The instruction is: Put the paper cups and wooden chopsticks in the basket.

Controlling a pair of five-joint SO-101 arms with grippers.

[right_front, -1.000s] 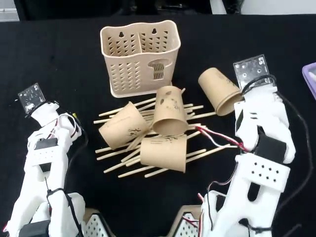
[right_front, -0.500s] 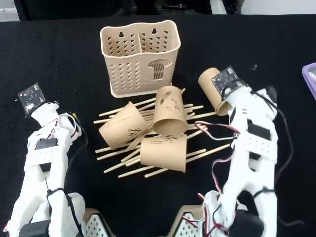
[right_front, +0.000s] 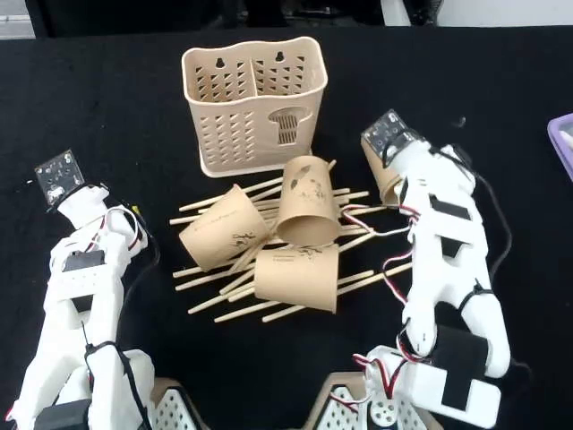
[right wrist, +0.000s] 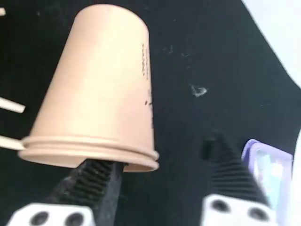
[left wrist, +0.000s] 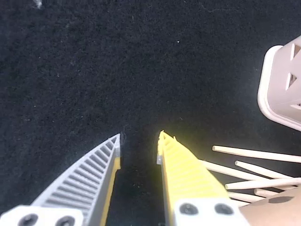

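Right wrist view — how is the paper cup (right wrist: 94, 89) seen?
Tan, laid on its side, rim toward the right gripper (right wrist: 153, 155), whose fingers are spread.
And in the high view?
It is found right of the chopsticks (right_front: 212, 201), near-right of the basket (right_front: 253, 107) — the left gripper (left wrist: 139, 136) is held parted at the left.

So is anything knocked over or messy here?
Yes. Three paper cups lie tipped over on a scattered heap of chopsticks in front of the basket, and a fourth cup lies on its side beside the heap.
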